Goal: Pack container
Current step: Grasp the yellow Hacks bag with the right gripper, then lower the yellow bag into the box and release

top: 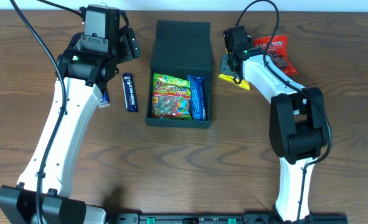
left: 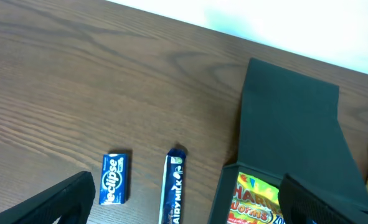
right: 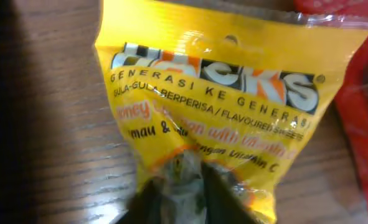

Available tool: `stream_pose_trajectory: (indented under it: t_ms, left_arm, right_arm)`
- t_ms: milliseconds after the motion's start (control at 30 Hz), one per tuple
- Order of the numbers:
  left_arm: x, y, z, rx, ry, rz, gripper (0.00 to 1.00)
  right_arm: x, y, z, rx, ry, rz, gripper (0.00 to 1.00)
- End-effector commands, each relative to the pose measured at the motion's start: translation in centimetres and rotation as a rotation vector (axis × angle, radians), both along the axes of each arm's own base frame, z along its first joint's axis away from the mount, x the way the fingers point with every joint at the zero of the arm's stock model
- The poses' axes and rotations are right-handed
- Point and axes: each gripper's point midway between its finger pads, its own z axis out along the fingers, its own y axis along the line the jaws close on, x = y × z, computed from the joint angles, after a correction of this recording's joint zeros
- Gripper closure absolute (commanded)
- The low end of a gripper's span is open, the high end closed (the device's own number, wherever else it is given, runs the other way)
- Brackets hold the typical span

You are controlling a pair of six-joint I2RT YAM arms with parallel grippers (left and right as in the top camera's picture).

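Observation:
The dark green container (top: pixel 180 61) stands open at the table's middle, flap lid folded back; it also shows in the left wrist view (left: pixel 289 124). Inside lie a colourful gummy worms packet (top: pixel 171 95) and a blue packet (top: pixel 198 98). My right gripper (top: pixel 232 70) is shut on the middle of a yellow Hacks sweets packet (right: pixel 221 93), just right of the container. My left gripper (top: pixel 126 42) is open and empty, above the table left of the container. A blue Dairy Milk bar (top: pixel 129 92) and a blue Eclipse pack (left: pixel 114 179) lie below it.
A red snack packet (top: pixel 274 50) lies at the back right, behind the right arm; its edge shows in the right wrist view (right: pixel 364 112). The left arm's white link covers most of the Eclipse pack in the overhead view.

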Motion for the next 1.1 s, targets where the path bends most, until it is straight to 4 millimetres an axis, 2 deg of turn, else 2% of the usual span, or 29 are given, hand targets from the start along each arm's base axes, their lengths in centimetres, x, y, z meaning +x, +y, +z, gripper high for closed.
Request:
stream_pose_trajectory:
  t_ms: [0, 67, 233, 333, 400, 467, 500, 567, 667, 733, 867, 967, 1067]
  left_arm:
    - [0.1, 0.2, 0.0, 0.023, 0.001, -0.008, 0.05]
    - [0.3, 0.5, 0.1, 0.054, -0.004, -0.021, 0.05]
    - [0.8, 2.4, 0.7, 0.098, -0.027, 0.016, 0.05]
    - [1.2, 4.5, 1.0, 0.095, -0.046, 0.064, 0.05]
    - [1.4, 6.3, 1.2, 0.095, -0.053, 0.104, 0.05]
    - [1.4, 7.9, 1.3, 0.095, -0.057, 0.140, 0.05]
    - [1.4, 8.5, 1.3, 0.095, -0.058, 0.154, 0.05]
    - [1.3, 9.5, 1.3, 0.095, -0.058, 0.176, 0.05]
    - [1.3, 9.9, 1.3, 0.096, -0.058, 0.184, 0.05]
    - [1.3, 9.9, 1.4, 0.099, -0.059, 0.181, 0.05]
    - [1.3, 9.9, 1.3, 0.104, -0.057, 0.177, 0.05]
    - [1.3, 9.9, 1.3, 0.104, -0.056, 0.176, 0.05]
    - [1.3, 9.9, 1.3, 0.104, -0.057, 0.176, 0.05]
  right_arm:
    - [-1.9, 0.0, -1.9, -0.022, 0.093, -0.004, 0.97]
    - [-1.8, 0.1, 0.2, -0.021, 0.090, -0.003, 0.99]
    - [-1.4, 1.3, 7.6, 0.029, 0.024, 0.022, 0.98]
    - [-2.3, 4.0, 12.6, 0.124, -0.024, 0.087, 0.99]
    - [-3.6, 6.8, 15.5, 0.191, -0.055, 0.174, 0.98]
    - [-5.1, 10.1, 16.9, 0.240, -0.056, 0.303, 0.98]
    - [-5.9, 11.5, 17.1, 0.256, -0.050, 0.361, 0.98]
    - [-8.3, 15.6, 16.9, 0.292, -0.012, 0.542, 0.98]
    - [-10.6, 18.7, 15.6, 0.237, 0.024, 0.728, 0.98]
    - [-11.8, 19.8, 14.6, 0.178, 0.042, 0.857, 0.98]
    - [-13.8, 21.3, 12.3, 0.007, 0.055, 1.234, 0.99]
    - [-14.1, 21.6, 10.9, -0.059, 0.062, 1.378, 0.99]
    - [-13.4, 22.0, 9.7, -0.098, 0.047, 1.453, 0.99]
